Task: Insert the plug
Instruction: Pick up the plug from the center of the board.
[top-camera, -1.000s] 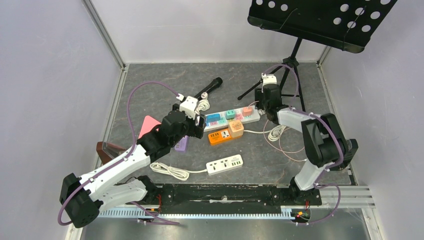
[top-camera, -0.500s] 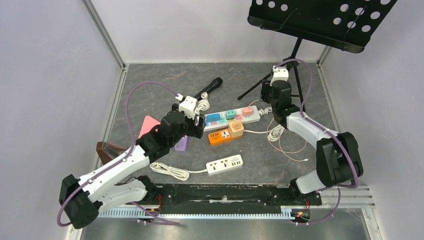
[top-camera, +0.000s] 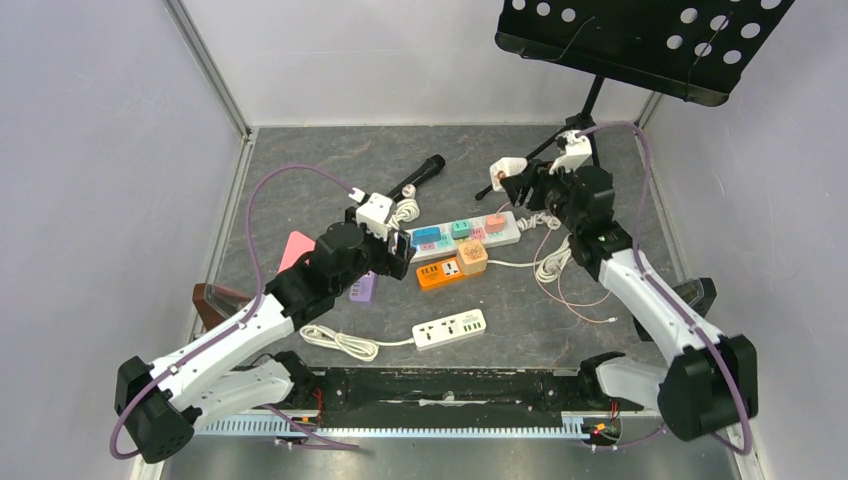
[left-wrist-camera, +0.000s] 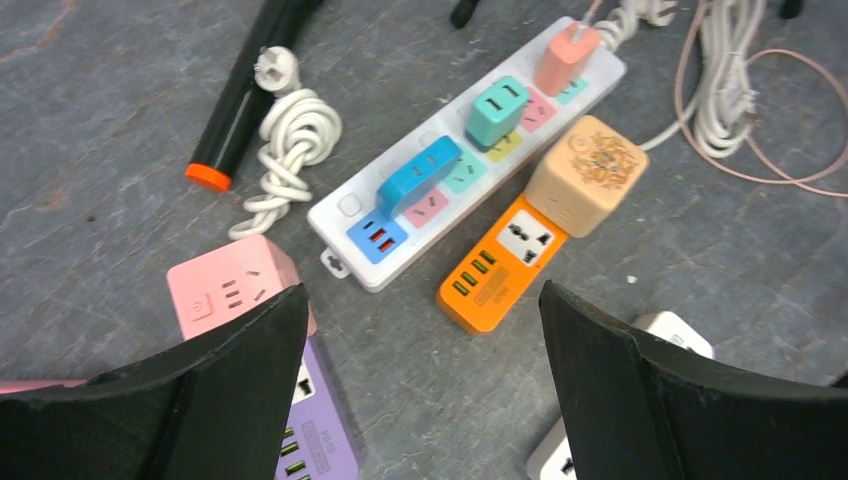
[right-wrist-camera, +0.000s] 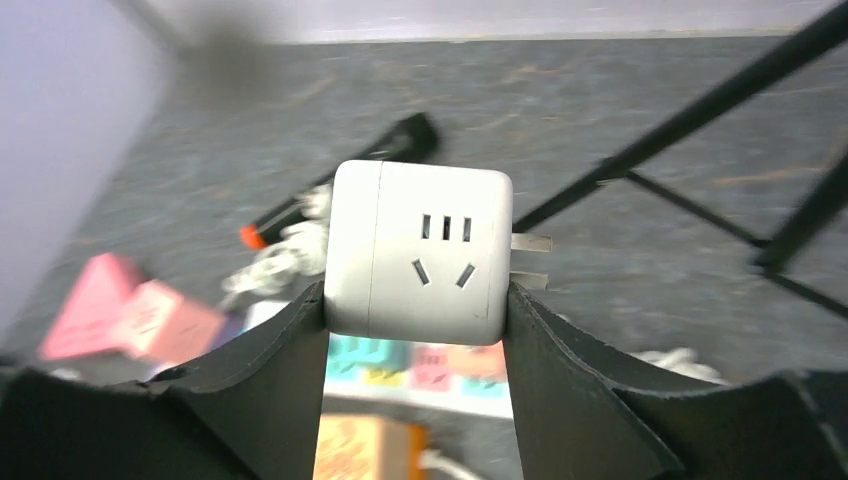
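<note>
Moved since earlier: right arm has swung up and away from the far end of the white power strip (top-camera: 508, 233), carrying the white plug cube (top-camera: 507, 167) with it; left arm has barely shifted.
Nearest: small white strip (top-camera: 450, 329) lies alone on the tabletop (top-camera: 320, 160), just ahead of the bases.
Left gripper (left-wrist-camera: 420, 345): jaws spread wide and empty, hovering over the orange strip (left-wrist-camera: 488, 288) and a pink cube (left-wrist-camera: 225, 290).
Middle: white power strip carries three coloured plugs (left-wrist-camera: 497, 108); some sockets between them look free.
Right gripper (right-wrist-camera: 415, 312): jaws clamped on the white plug cube, held in the air beyond the strip, well apart from every socket.
Plug detail: prongs (right-wrist-camera: 530, 243) stick out sideways, clear of the jaws.
Handling: rigid, light plastic block. Its smooth flat faces may slip or twist under the push, so the two opposite flat sides want a square grip. Prongs are thin and would likely bend if they met a socket skewed.
Next: probably turn the prongs downward and line up over a free socket.
</note>
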